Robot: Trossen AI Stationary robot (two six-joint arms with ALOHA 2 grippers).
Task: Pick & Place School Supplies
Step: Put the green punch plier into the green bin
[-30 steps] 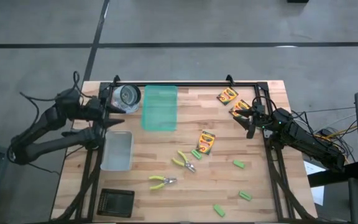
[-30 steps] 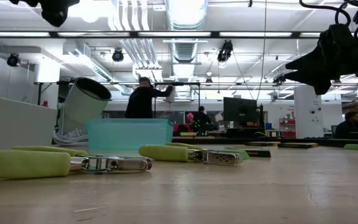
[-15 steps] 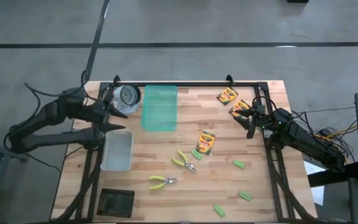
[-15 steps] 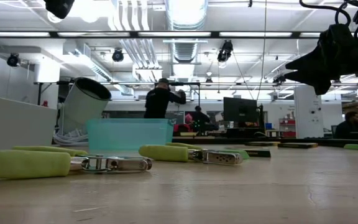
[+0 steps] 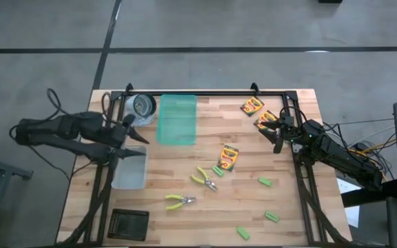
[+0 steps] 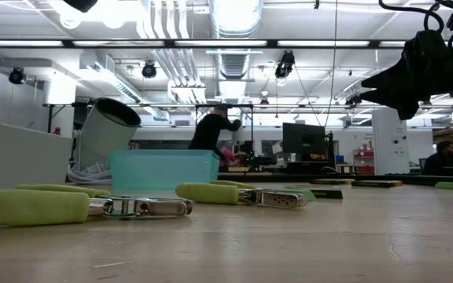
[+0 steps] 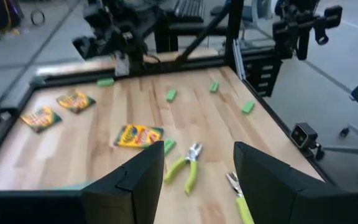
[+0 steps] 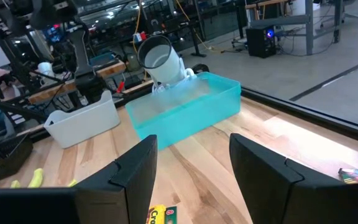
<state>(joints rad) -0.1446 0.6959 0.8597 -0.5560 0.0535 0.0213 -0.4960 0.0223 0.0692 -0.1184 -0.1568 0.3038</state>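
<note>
Three yellow-orange crayon boxes lie flat on the table: two at the far right (image 5: 251,105) (image 5: 266,120) and one in the middle (image 5: 228,158). Two pliers with yellow-green handles (image 5: 204,178) (image 5: 180,201) lie nearer the front. Green blocks (image 5: 265,182) (image 5: 272,216) (image 5: 242,233) are scattered to the right, and one (image 5: 217,169) lies beside the middle box. My left gripper (image 5: 138,138) is open above the clear bin's far end. My right gripper (image 5: 276,132) is open, hovering just near of the second crayon box.
A teal bin and a tipped white cup (image 5: 142,107) sit at the far left. The clear bin (image 5: 129,169) is at the left edge, with a black gridded object (image 5: 128,224) at the near left corner. A black frame (image 5: 205,93) rims the table. A person (image 6: 215,130) moves in the room beyond.
My left arm has stretched out flatter, and its gripper has shifted a little toward the table's right and near side, over the clear bin's far end. My right arm has kept still. The person in the room behind has walked to the right.
</note>
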